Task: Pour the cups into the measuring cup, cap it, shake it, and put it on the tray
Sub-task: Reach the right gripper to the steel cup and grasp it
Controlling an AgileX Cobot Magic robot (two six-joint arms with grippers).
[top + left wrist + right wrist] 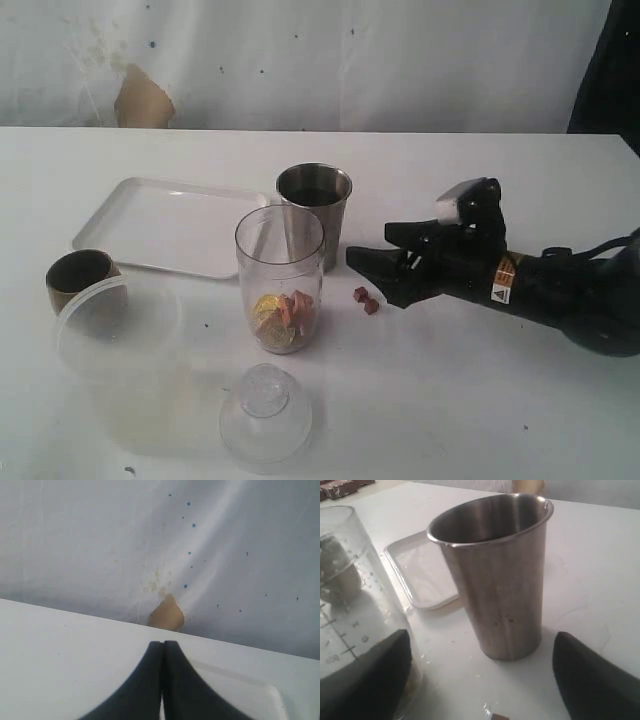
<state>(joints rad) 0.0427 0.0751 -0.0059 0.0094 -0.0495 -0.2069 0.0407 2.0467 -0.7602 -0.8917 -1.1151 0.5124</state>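
The measuring cup (280,280) stands mid-table, a clear tumbler with orange, yellow and pink pieces at its bottom; its printed scale shows in the right wrist view (350,605). Just behind it stands the steel tumbler (314,210), upright. My right gripper (372,262) is low over the table to their right, open, its fingers (590,680) spread wide and facing the steel tumbler (495,580) without touching it. The dark-brown cup (78,276) sits at the left. The white tray (170,225) lies behind it. My left gripper (163,644) is shut on nothing, short of the tray.
A wide cloudy tub (120,350) stands at the front left, partly in front of the brown cup. The clear domed lid (266,415) rests on the table before the measuring cup. Two small reddish pieces (365,300) lie on the table beside the right gripper's tips.
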